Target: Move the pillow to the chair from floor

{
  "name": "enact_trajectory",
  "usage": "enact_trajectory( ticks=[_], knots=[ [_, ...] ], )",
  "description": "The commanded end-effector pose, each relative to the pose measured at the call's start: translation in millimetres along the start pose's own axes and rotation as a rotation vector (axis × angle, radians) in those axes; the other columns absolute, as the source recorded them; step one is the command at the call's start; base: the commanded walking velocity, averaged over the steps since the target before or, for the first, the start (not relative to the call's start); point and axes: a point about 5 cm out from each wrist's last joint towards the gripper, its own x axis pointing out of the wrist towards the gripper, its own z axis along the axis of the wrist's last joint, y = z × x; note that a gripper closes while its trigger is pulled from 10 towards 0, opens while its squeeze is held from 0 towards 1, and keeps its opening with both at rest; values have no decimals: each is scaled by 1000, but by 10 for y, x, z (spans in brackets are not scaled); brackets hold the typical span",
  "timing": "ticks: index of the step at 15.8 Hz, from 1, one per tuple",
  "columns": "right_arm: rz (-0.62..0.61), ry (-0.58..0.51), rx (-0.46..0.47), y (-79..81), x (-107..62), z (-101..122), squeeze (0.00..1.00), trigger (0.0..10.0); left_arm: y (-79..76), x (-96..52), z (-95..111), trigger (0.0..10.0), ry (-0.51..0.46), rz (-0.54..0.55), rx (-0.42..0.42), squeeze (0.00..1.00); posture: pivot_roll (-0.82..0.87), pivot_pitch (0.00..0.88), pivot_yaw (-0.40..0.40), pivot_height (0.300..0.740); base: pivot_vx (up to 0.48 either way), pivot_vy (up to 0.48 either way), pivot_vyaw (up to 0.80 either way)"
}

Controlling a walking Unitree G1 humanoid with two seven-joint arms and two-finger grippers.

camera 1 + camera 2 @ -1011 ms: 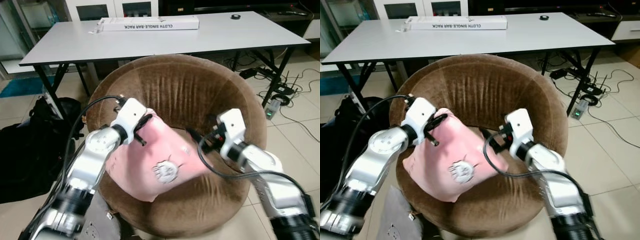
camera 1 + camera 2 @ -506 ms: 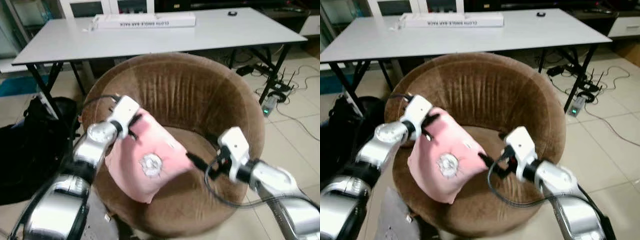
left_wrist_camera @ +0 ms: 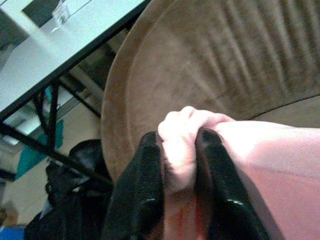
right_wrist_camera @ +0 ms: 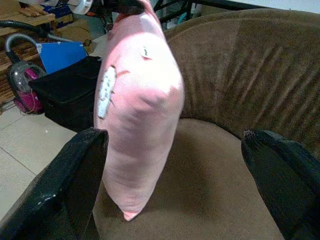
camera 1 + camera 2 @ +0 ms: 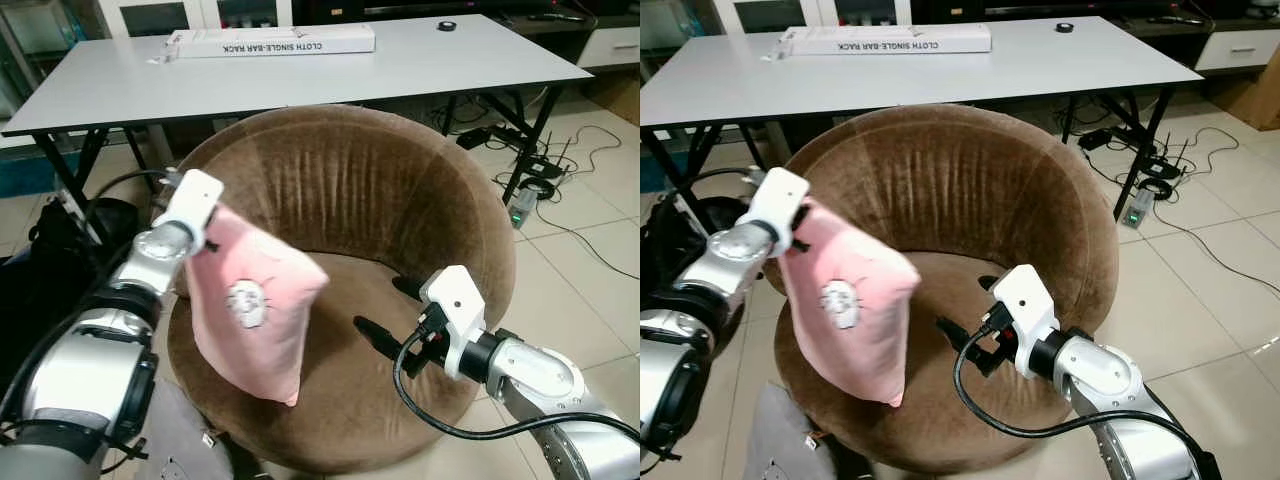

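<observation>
Pink pillow (image 5: 250, 305) hangs over the brown chair (image 5: 380, 200), corner pinched by the left gripper (image 3: 177, 165); right gripper (image 5: 385, 315) spread, empty. Box (image 5: 270, 41) reads "CLOTH SINGLE-BAR RACK".

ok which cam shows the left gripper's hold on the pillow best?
Left wrist view: both black fingers pinch a bunched corner of the pink pillow at close range. The eye views show the left gripper at the pillow's top corner, pillow hanging over the brown chair, contact too small. Right wrist view shows the hanging pillow side-on.
</observation>
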Motion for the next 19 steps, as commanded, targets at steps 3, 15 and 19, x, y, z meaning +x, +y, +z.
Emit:
enact_trajectory(
  ticks=[3, 15, 19],
  knots=[
    [-5, 2, -17, 21, 25, 50, 0, 10000, 187, -15, 20, 10000, 11, 85, 9, 1000, -172, 13, 28, 740, 0, 0, 0],
    [-149, 54, -24, -87, -1, -92, 0, 10000, 11, 10, 93, 10000, -82, 61, -143, 0, -159, 0, 40, 740, 0, 0, 0],
    [-351, 119, 66, -286, 123, -396, 0, 10000, -282, -20, 70, 10000, -193, -103, -284, 0, -72, 0, 34, 740, 0, 0, 0]
  ],
)
